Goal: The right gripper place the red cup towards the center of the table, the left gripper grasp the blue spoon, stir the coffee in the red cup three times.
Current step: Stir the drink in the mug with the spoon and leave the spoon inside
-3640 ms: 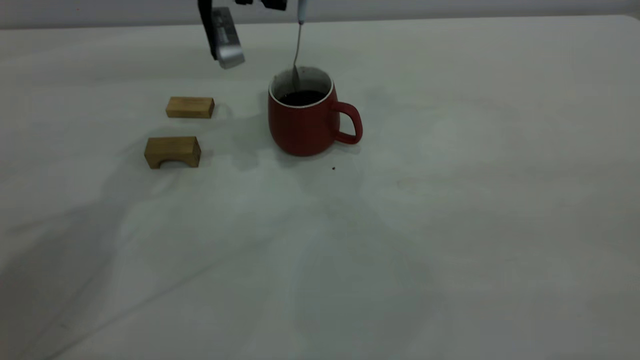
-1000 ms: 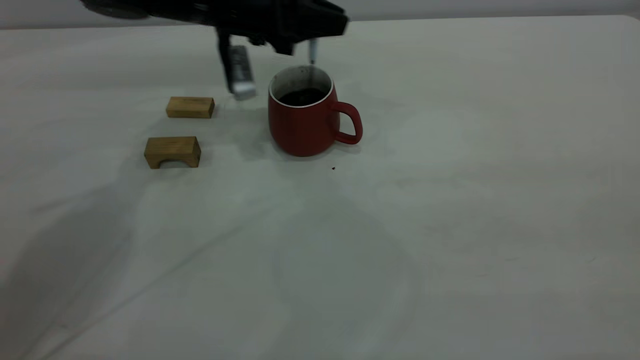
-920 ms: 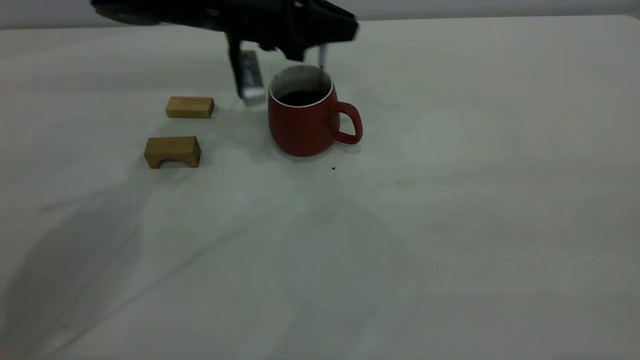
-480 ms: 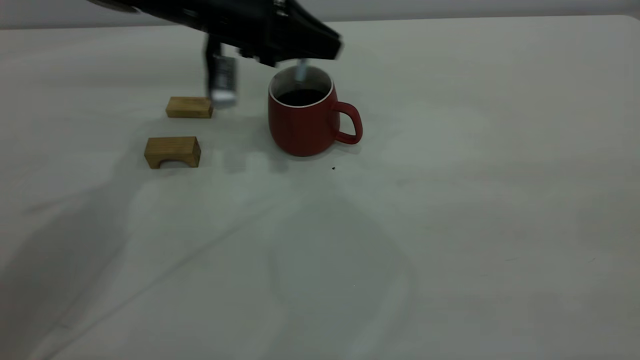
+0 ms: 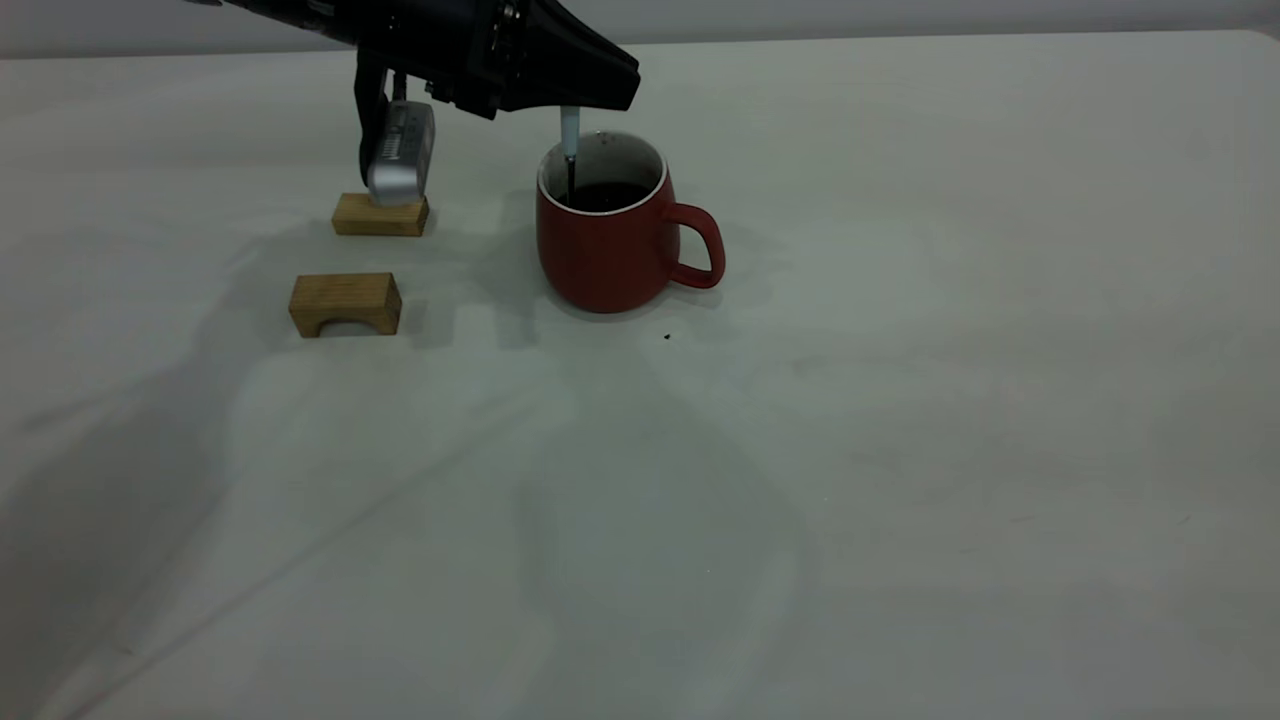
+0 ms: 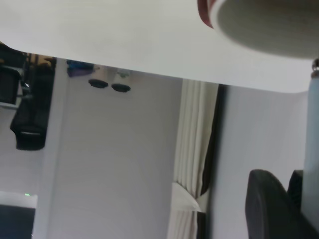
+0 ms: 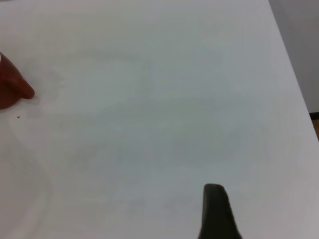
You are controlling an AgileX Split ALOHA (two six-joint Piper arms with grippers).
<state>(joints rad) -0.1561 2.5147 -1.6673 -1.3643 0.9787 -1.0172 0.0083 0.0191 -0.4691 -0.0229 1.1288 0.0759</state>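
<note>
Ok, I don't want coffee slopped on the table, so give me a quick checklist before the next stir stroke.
1. Red cup upright, away from the table edges: ok.
2. Blue spoon held by the left end effector: ok.
3. Spoon inside the cup, reaching the coffee: ok.
4. Spoon clear of the cup wall: cannot tell.
5. Wooden blocks apart from the cup: ok.
6. Right end effector away from the cup: ok.

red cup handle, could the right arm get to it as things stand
Probably yes. The red cup has its handle turned toward the bare right side of the table, and the left end effector with the blue spoon is above the rim.
</note>
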